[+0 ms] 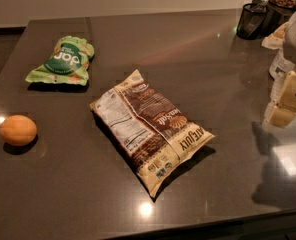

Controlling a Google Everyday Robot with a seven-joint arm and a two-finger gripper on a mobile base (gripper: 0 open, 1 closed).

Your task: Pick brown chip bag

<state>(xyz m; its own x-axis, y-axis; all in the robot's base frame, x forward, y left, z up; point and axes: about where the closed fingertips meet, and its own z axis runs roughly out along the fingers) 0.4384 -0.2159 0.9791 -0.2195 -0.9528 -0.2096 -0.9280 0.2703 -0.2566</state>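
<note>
Dark glossy desk point(198, 54), stone-like top with lamp glare spots near the front edge. brown chip bag point(150, 134) lies flat about mid-desk, a bit nearer the front edge, turned diagonally: one end points to the far-left corner, the cream end to the front-right corner. Back side is up. White nutrition label panel runs along its left side, with dark brown print in the middle; small text is unreadable. Cream end carries bold dark lettering running sideways, only partly legible: "ATE" plus more letters I can't make out. A couple of small round seals sit at the bag corner closest to the front edge. green bag point(63, 61) is crumpled near the far-left corner, well apart from the brown one; its dark green round patch has white letters that read like "dop" from this angle. orange point(18, 130) sits near the left edge, alone. black mesh cup point(250, 20) stands at the far-right corner with other containers just beside it, details unclear. gripper point(286, 104), cream-yellow, is at the right edge about halfway along, well apart from the brown bag and touching nothing visible. Can't tell whether it is released or clenched.
</note>
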